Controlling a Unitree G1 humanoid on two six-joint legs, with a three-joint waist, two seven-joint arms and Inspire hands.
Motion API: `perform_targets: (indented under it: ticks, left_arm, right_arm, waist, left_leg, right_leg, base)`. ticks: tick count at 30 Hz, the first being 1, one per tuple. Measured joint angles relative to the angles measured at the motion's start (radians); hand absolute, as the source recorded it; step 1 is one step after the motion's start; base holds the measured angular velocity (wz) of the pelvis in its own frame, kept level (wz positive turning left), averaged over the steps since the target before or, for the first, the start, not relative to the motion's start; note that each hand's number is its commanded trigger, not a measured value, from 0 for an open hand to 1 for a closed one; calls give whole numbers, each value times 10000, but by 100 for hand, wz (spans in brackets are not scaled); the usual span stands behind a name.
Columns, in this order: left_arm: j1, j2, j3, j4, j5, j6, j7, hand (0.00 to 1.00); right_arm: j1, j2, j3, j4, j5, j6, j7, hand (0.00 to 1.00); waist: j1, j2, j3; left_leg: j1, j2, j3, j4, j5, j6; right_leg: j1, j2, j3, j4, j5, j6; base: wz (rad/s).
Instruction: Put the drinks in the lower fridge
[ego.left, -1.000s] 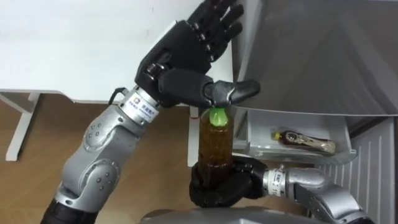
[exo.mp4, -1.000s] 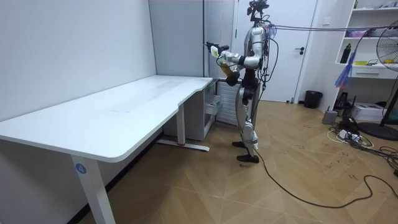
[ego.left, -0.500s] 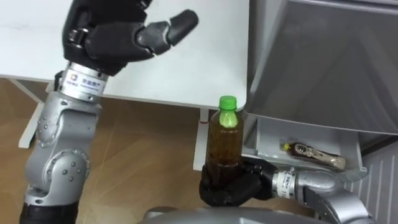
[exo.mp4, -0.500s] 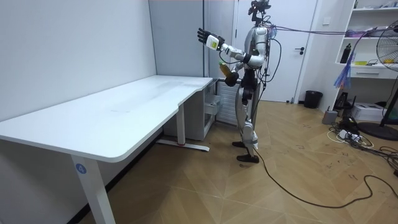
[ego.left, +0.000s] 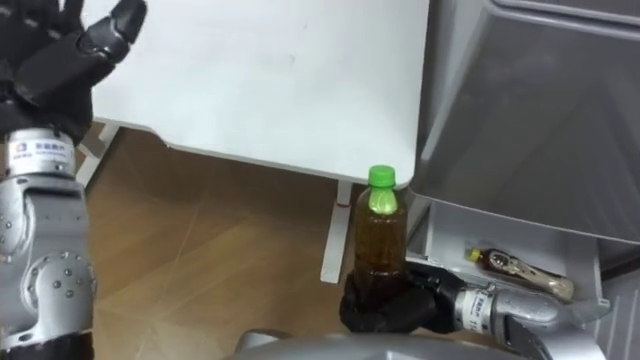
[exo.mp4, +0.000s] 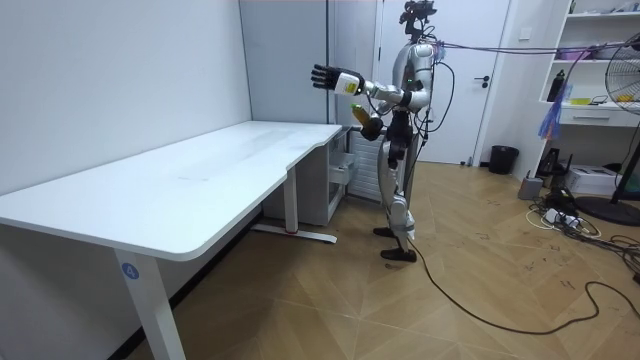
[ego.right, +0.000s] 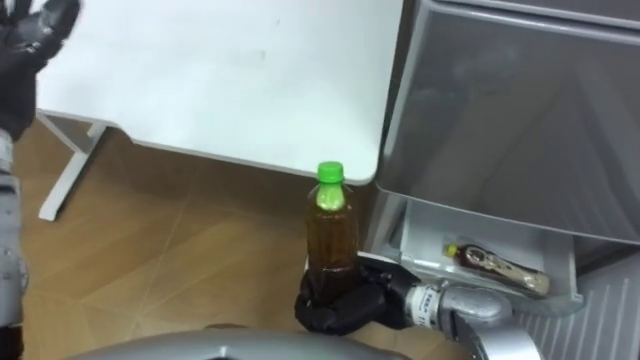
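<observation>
A clear bottle (ego.left: 380, 235) of amber drink with a green cap stands upright in my right hand (ego.left: 385, 305), whose fingers are curled round its base, low in the eye views. My left hand (ego.left: 50, 60) is raised at the upper left with its fingers spread and nothing in them, far from the bottle. To the right is the grey fridge (ego.left: 540, 110). Below it an open white shelf (ego.left: 590, 300) holds a small dark bottle (ego.left: 520, 270) lying on its side. In the room view my left hand (exo.mp4: 322, 77) reaches out over the table end.
The white table (ego.left: 280, 80) fills the upper middle, its corner close to the fridge, with a white leg (ego.left: 335, 240) just behind the bottle. Wooden floor lies below on the left. In the room view the robot stands to the right of the table end and fridge (exo.mp4: 290, 60).
My left hand has swung from just above the bottle's cap up and away to the left. The bottle stays upright in my right hand. The head view has shifted.
</observation>
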Motion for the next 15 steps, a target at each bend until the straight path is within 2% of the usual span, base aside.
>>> perform_targets:
  ticks: [3, 7, 8, 11, 15]
  left_arm:
    - [56, 3, 301, 683, 129, -6, 882, 0]
    - [280, 13, 353, 2346, 1281, -10, 1969, 0]
    - [404, 10, 230, 2904, 1763, -5, 2239, 0]
    - [670, 2, -225, 3819, 2164, 99, 2848, 0]
    - [977, 39, -884, 4859, 2497, 155, 3172, 0]
  right_arm:
    - [-1, 119, -99, 3, -89, 61, -266, 100]
    - [-26, 283, -106, 0, -35, 62, -518, 100]
    - [-24, 307, -70, 2, -37, 64, -572, 100]
    - [-33, 293, 216, 3, 92, 66, -773, 100]
    - [-58, 274, 567, 2, 366, 67, -938, 100]
  waist:
    - [174, -73, -45]
    - [215, -6, -31]
    - [204, 8, -28]
    - [216, -9, -27]
    - [186, 5, -27]
  left_leg:
    - [-10, -8, -63, 14, 0, 0]
    - [22, -10, -67, 13, 0, 1]
    - [12, -13, -91, 4, 0, 1]
    - [11, -56, -103, -20, -1, -1]
    - [13, -59, -142, -25, -1, -1]
  right_leg:
    - [24, -5, -57, -22, -1, 2]
    - [82, -8, -92, -28, -2, 4]
    - [82, -6, -104, -27, -2, 4]
    - [81, 23, -89, -34, 1, -1]
    - [100, 16, -133, -50, 3, -4]
  base:
    - [4]
    - [1]
    - [0]
    - [0]
    - [2]
